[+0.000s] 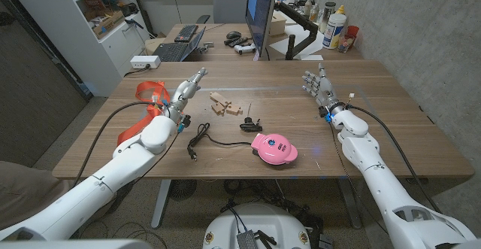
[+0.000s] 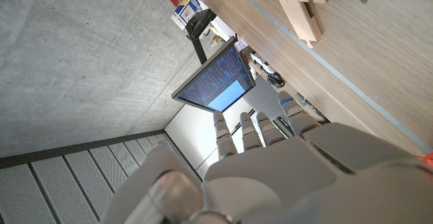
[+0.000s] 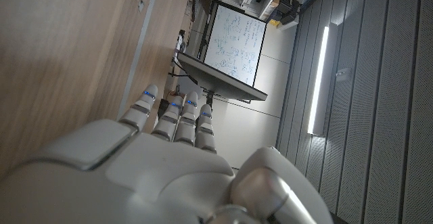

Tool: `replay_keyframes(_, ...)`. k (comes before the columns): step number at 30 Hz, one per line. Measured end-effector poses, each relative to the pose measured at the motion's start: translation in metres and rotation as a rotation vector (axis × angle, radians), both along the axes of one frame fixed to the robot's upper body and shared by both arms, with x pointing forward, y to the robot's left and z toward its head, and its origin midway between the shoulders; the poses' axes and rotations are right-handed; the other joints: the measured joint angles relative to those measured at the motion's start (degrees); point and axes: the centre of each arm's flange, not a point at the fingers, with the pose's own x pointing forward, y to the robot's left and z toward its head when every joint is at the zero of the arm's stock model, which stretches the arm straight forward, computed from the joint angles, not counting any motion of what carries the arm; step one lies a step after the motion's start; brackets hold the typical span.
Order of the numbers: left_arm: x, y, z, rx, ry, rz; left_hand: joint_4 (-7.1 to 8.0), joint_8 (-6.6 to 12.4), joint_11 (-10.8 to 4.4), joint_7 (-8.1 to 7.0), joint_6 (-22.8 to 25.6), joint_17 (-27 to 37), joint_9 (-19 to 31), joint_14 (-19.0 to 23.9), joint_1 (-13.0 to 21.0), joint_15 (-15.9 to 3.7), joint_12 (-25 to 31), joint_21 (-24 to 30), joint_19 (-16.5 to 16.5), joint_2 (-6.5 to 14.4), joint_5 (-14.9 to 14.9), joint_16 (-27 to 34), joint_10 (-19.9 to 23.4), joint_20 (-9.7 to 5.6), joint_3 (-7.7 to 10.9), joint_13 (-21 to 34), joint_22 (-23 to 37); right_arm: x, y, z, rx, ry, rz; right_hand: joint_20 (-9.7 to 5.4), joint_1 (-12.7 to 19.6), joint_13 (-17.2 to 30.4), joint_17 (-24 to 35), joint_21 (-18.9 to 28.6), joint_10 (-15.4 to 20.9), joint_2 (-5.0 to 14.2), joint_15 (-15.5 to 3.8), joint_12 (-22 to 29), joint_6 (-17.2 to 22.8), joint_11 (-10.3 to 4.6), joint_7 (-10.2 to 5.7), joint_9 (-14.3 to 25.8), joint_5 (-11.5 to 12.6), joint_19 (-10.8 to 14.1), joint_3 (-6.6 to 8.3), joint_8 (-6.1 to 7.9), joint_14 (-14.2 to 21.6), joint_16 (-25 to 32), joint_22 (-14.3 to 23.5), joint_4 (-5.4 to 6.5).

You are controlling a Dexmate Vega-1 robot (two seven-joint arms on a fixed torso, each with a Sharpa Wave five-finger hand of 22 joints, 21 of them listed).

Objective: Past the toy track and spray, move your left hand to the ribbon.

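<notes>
Partly, ribbon (image 1: 143, 106) hidden behind left hand (image 1: 186, 91)

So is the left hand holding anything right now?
No, open. The left hand has straight, spread fingers with nothing in them, beside the orange ribbon.

You won't get any readable text here. The monitor (image 2: 218, 82) behind the worktop (image 1: 391, 121) shows lines of text, too small to read in either wrist view. The white bottle (image 1: 335, 27) right of the monitor has a label, but it's blurred. Same for the boxes on the shelf (image 1: 98, 8) to its left.
</notes>
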Motion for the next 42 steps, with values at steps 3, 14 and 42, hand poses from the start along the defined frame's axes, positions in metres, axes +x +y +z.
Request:
replay_keyframes(3, -0.003, 0.0, 0.0, 0.001, 0.0, 0.015, -0.07, 0.0, 0.0, 0.0, 0.0, 0.0, 0.0, 0.0, 0.0, 0.0, 0.0, 0.0, 0.0, 0.0, 0.0, 0.0, 0.0, 0.0, 0.07, 0.0, 0.0, 0.0, -0.001, -0.001, 0.0, 0.0, 0.0, 0.0, 0.0, 0.0, 0.0, 0.0, 0.0, 0.0, 0.0, 0.0, 0.0, 0.0, 0.0, 0.0, -0.01, 0.0, 0.0, 0.0, 0.0, 0.0, 0.0, 0.0)
replay_keyframes(14, -0.015, -0.003, -0.002, 0.007, -0.01, 0.11, -0.8, 0.45, -0.72, 0.56, 2.11, 0.0, 0.0, 0.21, 1.28, -0.2, 0.49, 0.22, 0.32, 0.22, -0.23, 0.0, 2.15, -0.32, 0.46, 0.0, 0.0, -0.001, -0.003, -0.005, 0.002, 0.008, 0.0, 0.0, 0.0, 0.0, 0.0, 0.0, 0.0, 0.0, 0.0, 0.0, 0.0, 0.0, 0.0, 0.0, -0.01, 0.0, 0.0, 0.0, 0.0, 0.0, 0.0, 0.0)
replay_keyframes(42, -0.03, 0.006, -0.011, 0.11, -0.052, 0.37, -1.45, 0.45, -0.71, 0.3, 3.17, 0.0, 0.0, 0.81, 1.73, -0.2, 0.49, 0.23, 0.32, 0.22, -0.67, 0.0, 3.38, -0.32, 0.77, -0.01, 0.01, 0.0, 0.001, -0.003, 0.004, 0.001, 0.01, -1.54, 0.46, 0.0, -0.01, 0.0, 0.0, 0.45, -1.04, 0.0, 0.31, 0.0, 0.31, -0.01, -0.02, -0.73, 0.0, 0.0, -1.05, 0.0, -0.13, 0.0)
